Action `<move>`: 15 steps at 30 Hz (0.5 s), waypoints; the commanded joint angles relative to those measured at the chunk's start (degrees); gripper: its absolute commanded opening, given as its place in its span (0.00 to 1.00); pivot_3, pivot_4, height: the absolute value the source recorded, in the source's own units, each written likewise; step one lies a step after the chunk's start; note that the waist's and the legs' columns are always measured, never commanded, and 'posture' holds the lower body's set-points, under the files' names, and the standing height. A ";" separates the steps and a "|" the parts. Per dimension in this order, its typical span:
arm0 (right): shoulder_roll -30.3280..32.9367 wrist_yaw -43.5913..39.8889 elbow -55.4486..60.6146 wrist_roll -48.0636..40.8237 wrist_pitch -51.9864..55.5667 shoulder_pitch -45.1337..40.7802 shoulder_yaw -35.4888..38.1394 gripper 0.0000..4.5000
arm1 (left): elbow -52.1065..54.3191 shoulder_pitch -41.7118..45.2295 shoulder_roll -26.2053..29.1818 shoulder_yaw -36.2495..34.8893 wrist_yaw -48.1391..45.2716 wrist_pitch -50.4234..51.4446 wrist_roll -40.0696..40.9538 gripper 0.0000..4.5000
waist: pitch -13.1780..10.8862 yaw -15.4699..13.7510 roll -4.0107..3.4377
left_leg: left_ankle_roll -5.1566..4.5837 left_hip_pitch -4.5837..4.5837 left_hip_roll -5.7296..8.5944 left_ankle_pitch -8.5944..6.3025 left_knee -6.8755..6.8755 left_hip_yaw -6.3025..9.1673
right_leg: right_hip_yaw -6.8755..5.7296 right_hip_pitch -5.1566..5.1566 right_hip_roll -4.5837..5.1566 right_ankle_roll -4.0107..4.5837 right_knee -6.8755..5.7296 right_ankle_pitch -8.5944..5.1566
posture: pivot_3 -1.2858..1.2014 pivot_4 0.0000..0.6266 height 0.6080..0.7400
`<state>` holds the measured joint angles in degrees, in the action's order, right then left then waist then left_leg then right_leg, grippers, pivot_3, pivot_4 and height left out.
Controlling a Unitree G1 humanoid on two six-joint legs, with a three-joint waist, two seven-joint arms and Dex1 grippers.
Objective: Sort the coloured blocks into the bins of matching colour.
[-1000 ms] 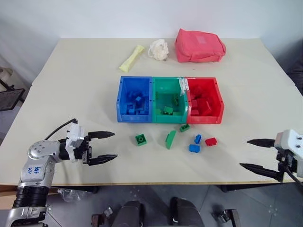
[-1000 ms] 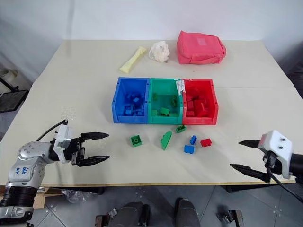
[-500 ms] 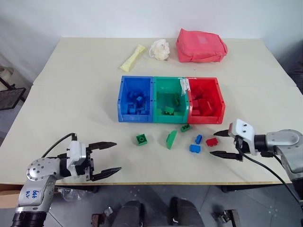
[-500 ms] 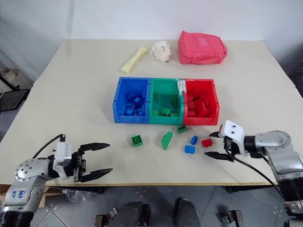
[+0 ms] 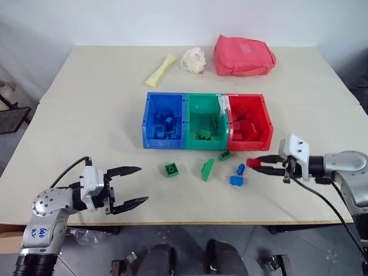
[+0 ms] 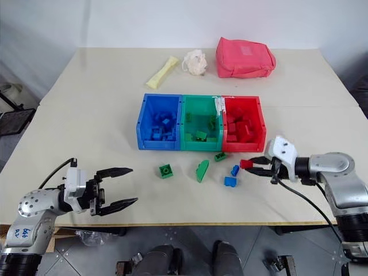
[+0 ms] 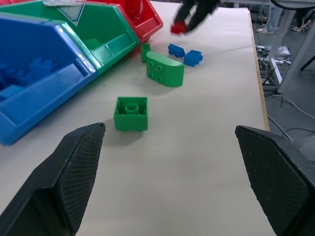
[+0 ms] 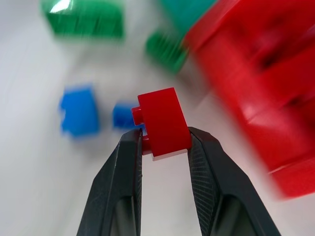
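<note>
Right wrist view has the right end effector (image 8: 165, 142) clamped on a red block (image 8: 163, 124), pinched between both fingers, sitting just in front of the red bin (image 5: 250, 127). Rest is placed off that red bin too: green bin (image 5: 206, 127) joined right beside it, blue bin (image 5: 165, 127) past that. Two blue blocks (image 5: 236, 180) lie near its front, the green wedge (image 5: 207, 169) and a green square block (image 5: 171, 169) further along the surface (image 5: 98, 109). Left end effector (image 5: 131, 185) hangs wide open, well apart from it.
</note>
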<state>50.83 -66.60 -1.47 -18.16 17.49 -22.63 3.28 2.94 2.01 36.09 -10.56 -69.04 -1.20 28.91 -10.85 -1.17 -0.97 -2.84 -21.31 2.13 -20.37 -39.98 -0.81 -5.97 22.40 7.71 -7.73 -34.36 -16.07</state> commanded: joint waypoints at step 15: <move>-8.57 10.92 -15.13 6.13 -1.32 -23.25 -1.66 0.90 | -11.11 12.37 -3.19 3.25 -3.38 -5.93 -1.34 1.00 | 0.00 1.16 0.00 | -0.06 -0.13 0.15 0.01 0.04 -0.03 | -0.24 0.16 -0.08 -0.01 -0.17 0.00 | 0.52 0.24 1.00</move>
<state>40.82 -54.44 -19.79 -10.86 16.83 -45.99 0.27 -8.18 13.66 32.92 -7.21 -72.04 -6.31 27.36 -10.85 -0.01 -0.97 -2.90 -21.44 2.27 -20.36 -39.93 -0.84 -6.21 22.56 7.62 -7.74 -34.53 -16.07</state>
